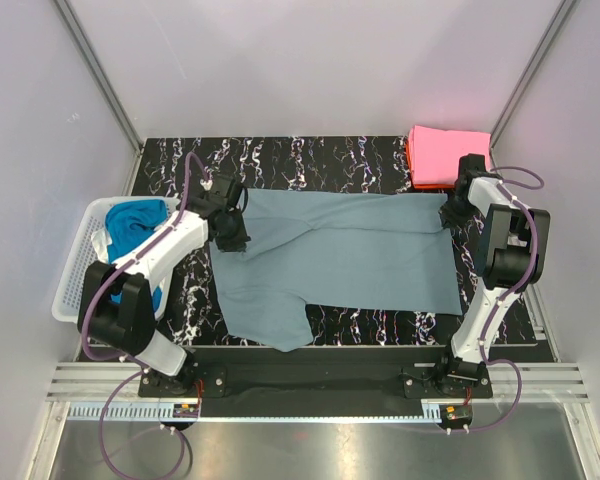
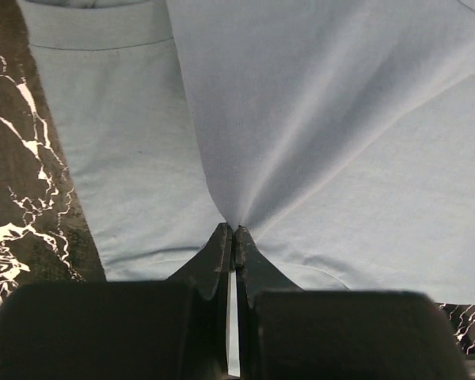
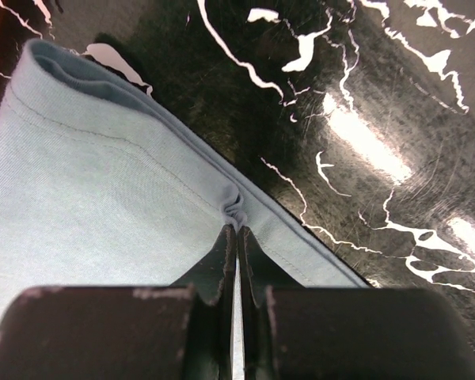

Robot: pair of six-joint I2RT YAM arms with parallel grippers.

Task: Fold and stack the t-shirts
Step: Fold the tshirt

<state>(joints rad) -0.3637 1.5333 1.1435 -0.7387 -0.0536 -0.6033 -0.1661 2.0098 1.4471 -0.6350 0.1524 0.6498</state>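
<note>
A grey-blue t-shirt (image 1: 340, 262) lies spread across the black marbled table, one sleeve hanging toward the front edge. My left gripper (image 1: 230, 232) is shut on its left side; in the left wrist view the cloth (image 2: 317, 134) rises in a taut fold from the closed fingertips (image 2: 235, 229). My right gripper (image 1: 450, 213) is shut on the shirt's hemmed edge (image 3: 103, 182) at the right, the hem bunched at the tips (image 3: 237, 228). A folded pink t-shirt (image 1: 450, 152) lies on an orange-red one at the far right corner. A teal t-shirt (image 1: 138, 222) sits in the basket.
A white mesh basket (image 1: 78, 270) stands at the table's left edge beside the left arm. The black marbled tabletop (image 1: 310, 160) shows behind the shirt. White enclosure walls close in on both sides and the back.
</note>
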